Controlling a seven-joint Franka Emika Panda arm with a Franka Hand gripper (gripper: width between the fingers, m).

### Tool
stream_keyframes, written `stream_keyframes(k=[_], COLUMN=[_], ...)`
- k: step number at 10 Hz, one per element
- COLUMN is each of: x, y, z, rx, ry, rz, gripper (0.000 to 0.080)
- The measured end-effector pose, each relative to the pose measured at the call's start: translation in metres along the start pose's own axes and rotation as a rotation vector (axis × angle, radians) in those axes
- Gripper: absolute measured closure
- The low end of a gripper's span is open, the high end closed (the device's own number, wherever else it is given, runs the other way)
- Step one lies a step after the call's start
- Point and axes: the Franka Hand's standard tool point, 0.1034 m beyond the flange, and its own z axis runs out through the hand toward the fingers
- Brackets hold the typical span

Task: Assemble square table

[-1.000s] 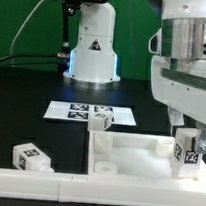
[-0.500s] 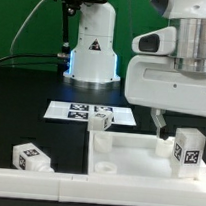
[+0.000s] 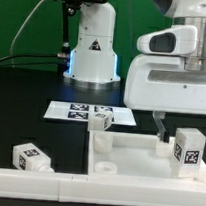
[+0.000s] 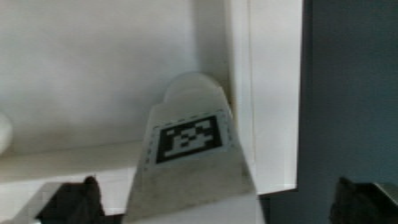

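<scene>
**A:** Square table slab (image 3: 137,154): has it shifted?

**B:** No. It lies flat on the black counter (image 3: 31,105), rim up, on the near side toward the exterior view's right, just as it did a second ago. The arm (image 3: 178,82) is what changed. A second ago its hand sat low beside the standing leg (image 3: 190,148). Since then it has turned, and its broad white housing hangs above the slab's right part.

**A:** And the jaws?

**B:** Spread, pinching nothing. In the wrist view the two dark fingertips (image 4: 71,203) stand well apart, with the leg between them and a gap on either side. In the exterior view one finger (image 3: 160,124) points straight down, left of the leg and clear of it.

**A:** How does that leg stand?

**B:** Upright on the slab's right part, long axis vertical, tag facing the near side. It hasn't moved.

**A:** Other legs?

**B:** A second leg (image 3: 100,117) sits at the marker board (image 3: 70,110), beyond the slab. A third leg (image 3: 31,158) lies on the counter at the near left, just behind the long white rail (image 3: 44,185).
</scene>
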Motion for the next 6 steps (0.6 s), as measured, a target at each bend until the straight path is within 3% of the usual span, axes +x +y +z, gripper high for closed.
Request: stream_keyframes(k=[1, 2, 3, 6], x=[0.0, 0.0, 0.0001, -0.0013], y=[-0.0001, 0.0, 0.0023, 0.0034], z=[0.0, 0.0, 0.0004, -0.0001], rx=[0.001, 0.001, -0.002, -0.018], ry=[0.0, 0.0, 0.0, 0.007], rz=[0.03, 0.091, 0.146, 0.575], gripper=[0.025, 0.0434, 0.0511, 0.0511])
